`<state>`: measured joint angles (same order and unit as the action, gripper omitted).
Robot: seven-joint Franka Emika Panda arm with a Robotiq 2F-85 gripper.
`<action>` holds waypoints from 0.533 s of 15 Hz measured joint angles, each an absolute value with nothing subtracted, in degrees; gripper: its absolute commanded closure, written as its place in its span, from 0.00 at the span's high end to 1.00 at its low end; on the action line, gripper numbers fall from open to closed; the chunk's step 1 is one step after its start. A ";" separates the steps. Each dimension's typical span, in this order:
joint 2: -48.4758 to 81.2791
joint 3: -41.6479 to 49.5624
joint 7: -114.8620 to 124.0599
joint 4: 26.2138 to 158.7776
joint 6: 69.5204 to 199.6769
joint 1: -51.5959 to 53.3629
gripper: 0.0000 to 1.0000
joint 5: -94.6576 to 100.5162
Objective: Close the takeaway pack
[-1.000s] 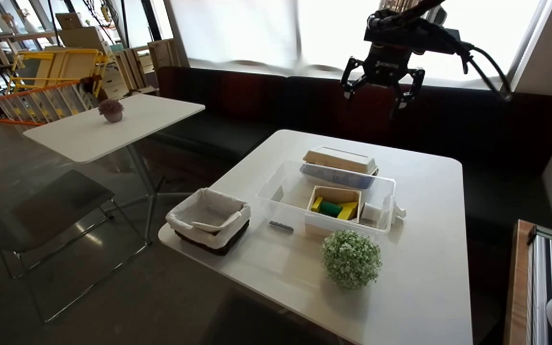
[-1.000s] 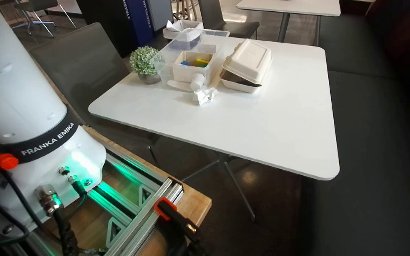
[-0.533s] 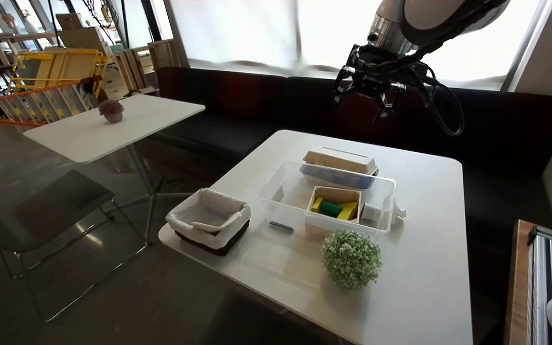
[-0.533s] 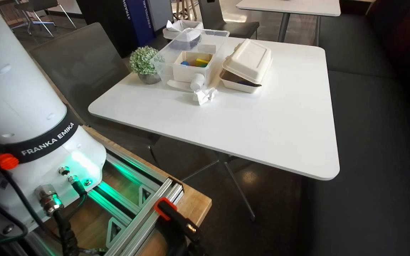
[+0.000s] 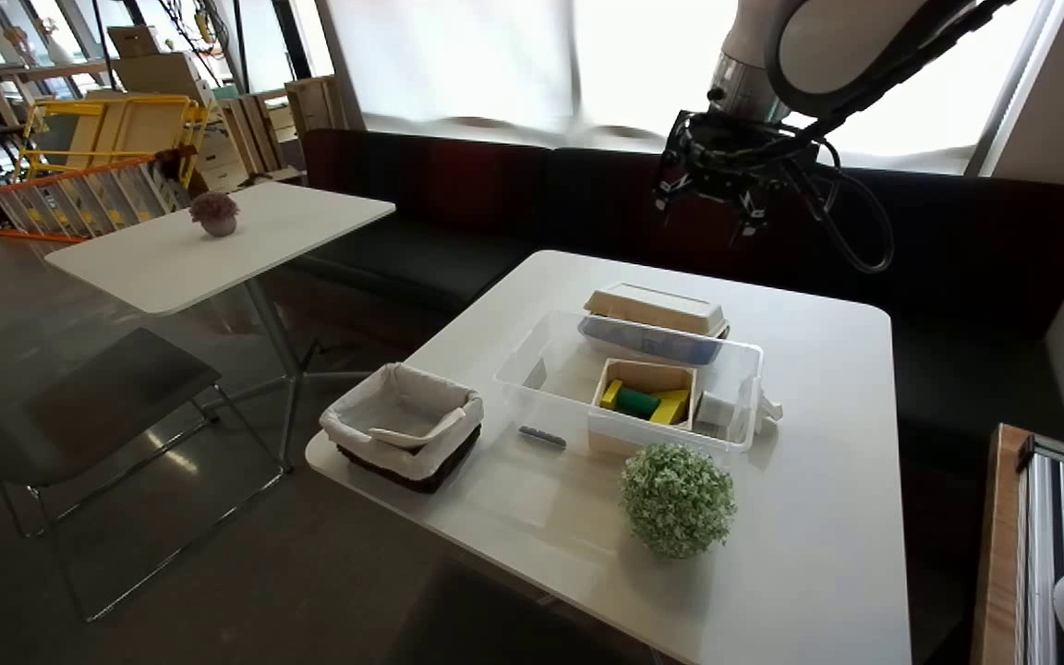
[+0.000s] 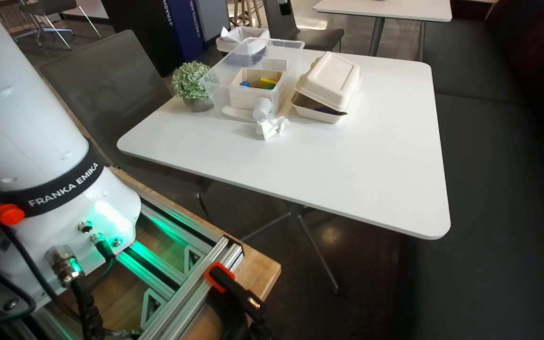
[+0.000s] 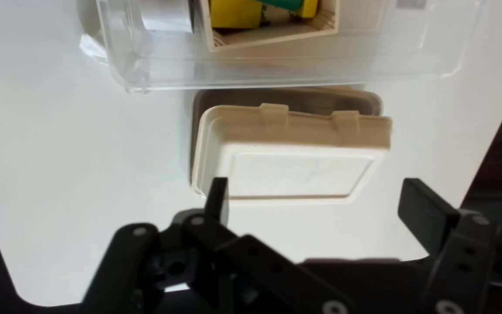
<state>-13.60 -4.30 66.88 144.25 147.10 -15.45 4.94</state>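
Observation:
The takeaway pack is a beige clamshell box [image 5: 657, 308] on the white table, behind the clear bin in an exterior view. In the exterior view [image 6: 332, 84] its lid sits tilted over the base, with a gap at the near edge and something dark inside. In the wrist view the lid [image 7: 294, 174] shows from above, with two tabs along its upper edge and part of the base beyond it. My gripper [image 5: 706, 214] is open and empty, high above the table beyond the pack. In the wrist view the gripper [image 7: 316, 196] has its fingers wide apart near the lid's lower edge.
A clear plastic bin [image 7: 168, 74] stands close beside the pack. It holds a wooden box [image 6: 248, 97] with yellow and green blocks. A white cup [image 6: 262, 108], crumpled paper [image 6: 271, 127], a leafy plant [image 5: 677, 501] and a lined basket [image 5: 403, 416] are around it.
My gripper has come down slightly and the wrist has turned, with more of the arm now showing above it. The pack and the other things have not moved.

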 measured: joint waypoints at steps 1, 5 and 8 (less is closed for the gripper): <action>-12.42 -4.29 69.10 144.25 147.12 -15.82 1.00 6.81; -7.11 -4.03 79.15 144.24 149.35 -16.04 1.00 13.77; -3.01 -2.94 84.79 144.11 154.51 -15.30 1.00 16.85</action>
